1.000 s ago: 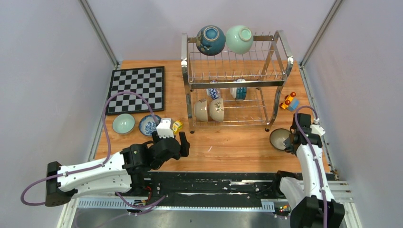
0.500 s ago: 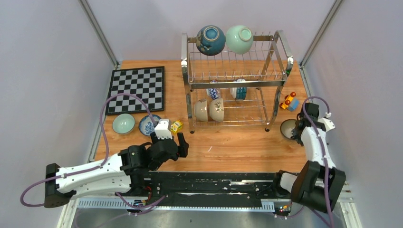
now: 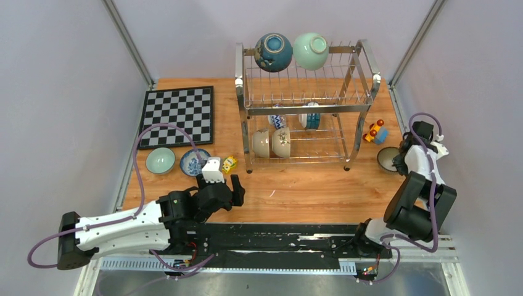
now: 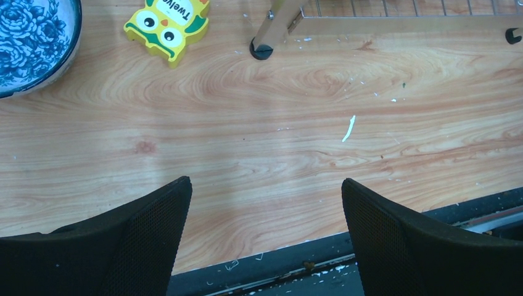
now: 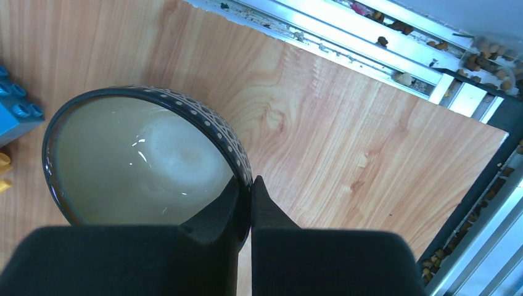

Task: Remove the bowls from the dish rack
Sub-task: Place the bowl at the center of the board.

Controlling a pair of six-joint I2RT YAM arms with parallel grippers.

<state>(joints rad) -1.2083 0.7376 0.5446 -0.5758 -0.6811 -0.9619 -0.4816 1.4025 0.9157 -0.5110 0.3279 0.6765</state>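
Observation:
The silver wire dish rack stands at the table's back. On its top tier rest a dark blue bowl and a mint green bowl. Several more bowls sit on the lower tier. My right gripper is shut on the rim of a dark-rimmed bowl with a cream inside, at the table's right edge. My left gripper is open over bare wood near the front edge. A green bowl and a blue-patterned bowl lie on the table at the left.
A chessboard lies at the back left. A yellow owl block sits beside the rack's front left foot. A toy car is by the rack's right leg, close to the held bowl.
The right arm has carried the dark-rimmed bowl away from the front toward the back right, near the toy car. The left arm has barely moved.

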